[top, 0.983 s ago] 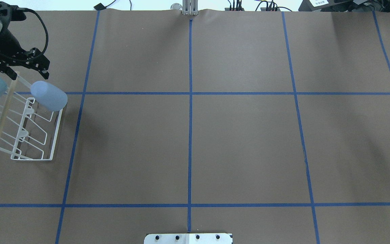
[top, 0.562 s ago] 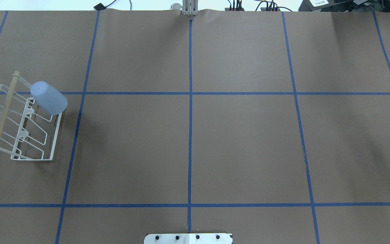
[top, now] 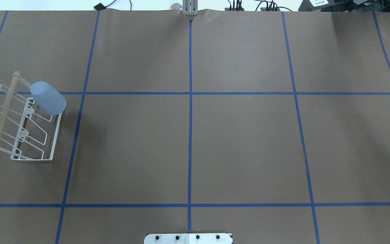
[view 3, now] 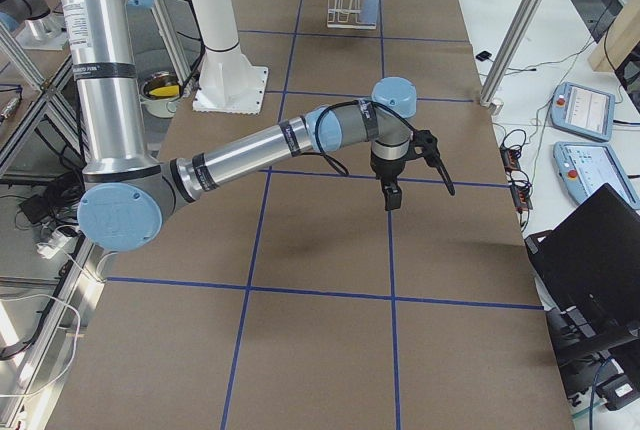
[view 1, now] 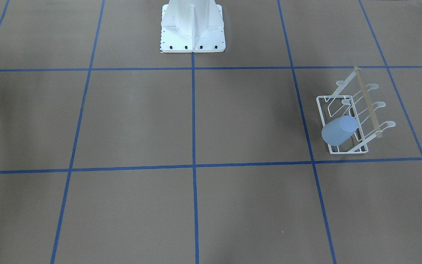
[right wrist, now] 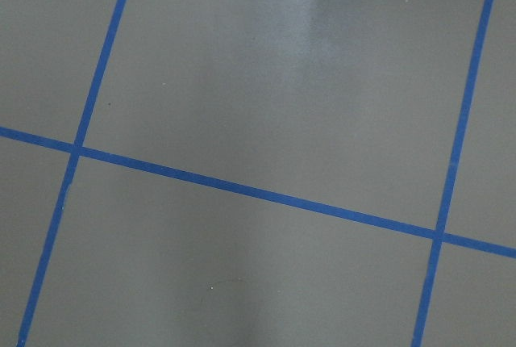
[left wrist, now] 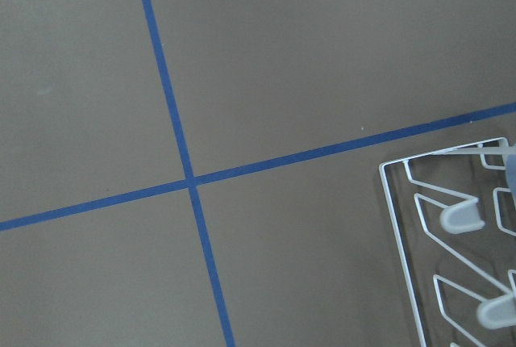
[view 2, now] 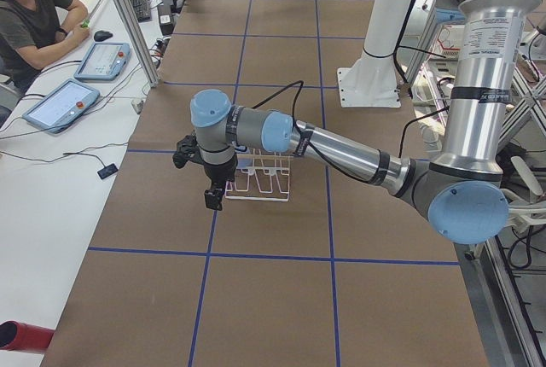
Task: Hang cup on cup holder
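Near table left edge, blue cup sits tilted on cup holder prong; left gripper, right gripper: empty, open or closed can't tell.

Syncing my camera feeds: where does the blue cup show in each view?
Front-facing: cup right, on cup holder's lower end.
Overhead: far left.
Exterior left: partly visible, behind left arm.
Exterior right: top, small.
Left wrist: perhaps a sliver, right edge.
Right wrist: absent.
Landmark: cup holder.
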Available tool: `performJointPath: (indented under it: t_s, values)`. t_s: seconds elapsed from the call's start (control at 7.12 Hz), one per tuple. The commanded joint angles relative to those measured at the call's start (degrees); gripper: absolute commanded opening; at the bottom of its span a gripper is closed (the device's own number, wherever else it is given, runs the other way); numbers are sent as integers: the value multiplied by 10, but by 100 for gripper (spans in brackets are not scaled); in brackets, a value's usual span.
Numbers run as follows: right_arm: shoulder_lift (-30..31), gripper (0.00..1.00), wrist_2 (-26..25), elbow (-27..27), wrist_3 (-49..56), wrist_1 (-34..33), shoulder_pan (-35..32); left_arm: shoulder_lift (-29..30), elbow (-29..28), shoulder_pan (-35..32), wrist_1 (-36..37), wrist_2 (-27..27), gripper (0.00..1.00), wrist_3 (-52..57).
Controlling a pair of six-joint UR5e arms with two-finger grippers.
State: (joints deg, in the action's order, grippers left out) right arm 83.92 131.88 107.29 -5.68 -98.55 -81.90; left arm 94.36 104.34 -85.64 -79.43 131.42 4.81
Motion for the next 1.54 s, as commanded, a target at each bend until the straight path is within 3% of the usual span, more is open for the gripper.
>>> performJointPath:
  t_s: [0.0, 0.28, 0.42, 1.12, 1.4]
  values:
    - [6, 100, -13, 9, 8, -9, -16, -11, -2, -1, -7, 1, 99, -3]
    - [46, 100, -77, 47, 32, -30, -5, -26, 8, -1, -7, 27, 99, -8]
    - [70, 100, -81, 51, 32, -11, -4, -25, 9, -1, -7, 30, 99, -30]
    - [79, 100, -44, 49, 30, -11, -4, -40, -12, 1, -32, 30, 99, -32]
    - [116, 100, -36, 47, 32, -10, -7, -48, -17, -1, -47, 30, 99, -32]
